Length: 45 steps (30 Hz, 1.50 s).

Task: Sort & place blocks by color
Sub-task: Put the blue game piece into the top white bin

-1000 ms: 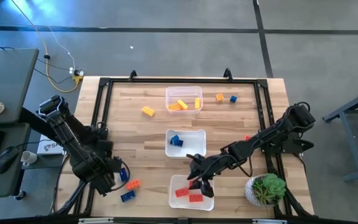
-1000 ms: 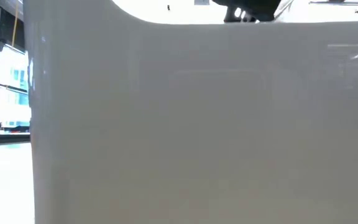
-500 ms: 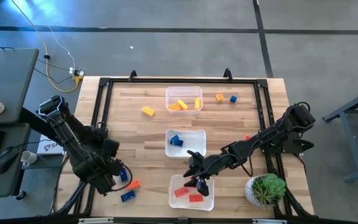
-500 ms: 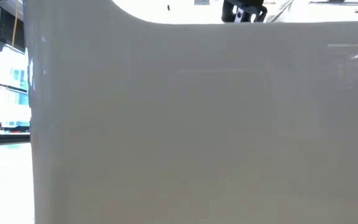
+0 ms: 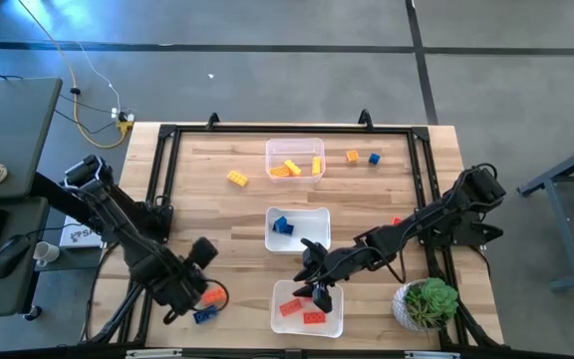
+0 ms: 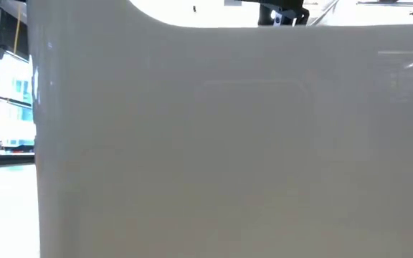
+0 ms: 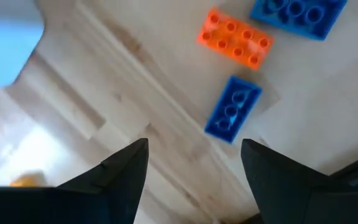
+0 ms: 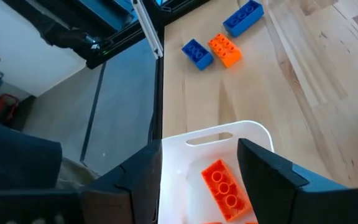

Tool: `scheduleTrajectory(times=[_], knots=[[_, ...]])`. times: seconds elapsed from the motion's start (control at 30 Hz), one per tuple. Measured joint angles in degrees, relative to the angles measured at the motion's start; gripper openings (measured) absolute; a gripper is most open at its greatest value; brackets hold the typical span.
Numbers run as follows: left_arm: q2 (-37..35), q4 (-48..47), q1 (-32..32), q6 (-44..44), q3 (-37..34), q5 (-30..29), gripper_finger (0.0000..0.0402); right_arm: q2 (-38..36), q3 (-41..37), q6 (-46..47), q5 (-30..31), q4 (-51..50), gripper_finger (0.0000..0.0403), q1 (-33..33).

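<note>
My left gripper is open and hovers over three loose blocks by the near-left corner: an orange one, a small blue one and a larger blue one, all flat on the wood. My right gripper is open above the near white tub, which holds red blocks. The middle tub holds blue blocks. The far tub holds yellow ones.
More loose blocks lie on the table: a yellow one, an orange one and a blue one at the far side, and a red one by the right arm. A potted plant stands at the near-right corner. A white tub wall fills the low view.
My left gripper has swung toward the table's right and slightly toward the near edge, and now stands over the loose orange and blue blocks. The right gripper has stayed over the near tub.
</note>
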Motion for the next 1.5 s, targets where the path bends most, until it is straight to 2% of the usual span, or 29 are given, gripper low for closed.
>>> scheduleTrajectory(times=[0.33, 0.6, 1.0, 1.5], knots=[[9.5, 2.8, -0.9, 3.1, -3.6, 7.0, 0.0244, 0.0, 0.0, 1.4, 0.0, 0.0, 0.0195, 0.2], [12.6, 5.1, -0.3, 4.9, -6.2, 7.4, 0.0243, 0.0, 0.0, 1.3, -0.1, 0.0, 0.0195, 0.2], [14.2, 9.0, 1.0, 6.6, -6.3, 7.5, 0.0243, 0.0, 0.0, 1.3, -0.1, -0.1, 0.0195, 0.2], [22.6, 9.5, 1.6, 8.0, -6.3, 8.7, 0.0242, 0.0, 0.0, 1.5, -0.3, -0.3, 0.0195, 0.2]])
